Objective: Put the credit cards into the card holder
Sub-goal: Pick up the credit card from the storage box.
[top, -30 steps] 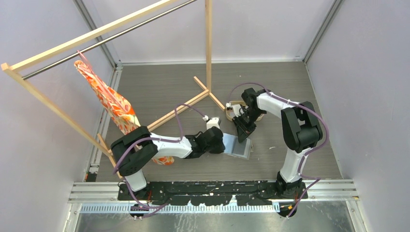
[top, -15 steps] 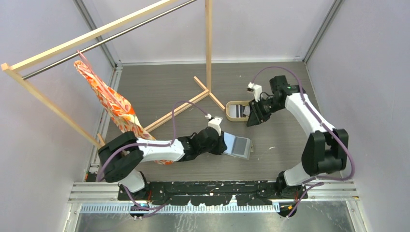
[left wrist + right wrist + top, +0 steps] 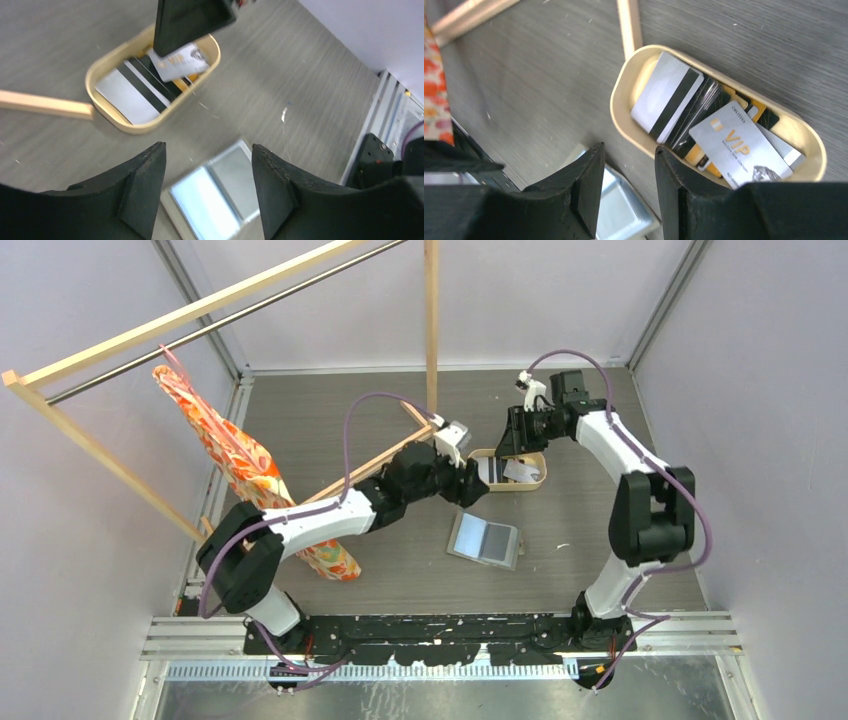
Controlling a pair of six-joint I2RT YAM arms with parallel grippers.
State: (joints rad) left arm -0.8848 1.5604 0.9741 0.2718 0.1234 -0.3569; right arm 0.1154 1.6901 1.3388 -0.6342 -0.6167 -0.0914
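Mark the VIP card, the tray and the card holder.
VIP card (image 3: 739, 150), right wrist view, printed face.
tray (image 3: 616, 102), right wrist view, left rim.
card holder (image 3: 485, 539), top view, open inner face.

A: What surrounds the table (image 3: 320, 420)?
B: Plain pale walls (image 3: 540, 300) on three sides, with metal rails (image 3: 664, 302) in the corners
A: And its surface?
B: Grey wood-grain. A light wooden rack (image 3: 431, 330) stands on it, with a steel rod (image 3: 250, 307) and an orange patterned cloth (image 3: 235, 455) hanging at the left. The light is soft and even
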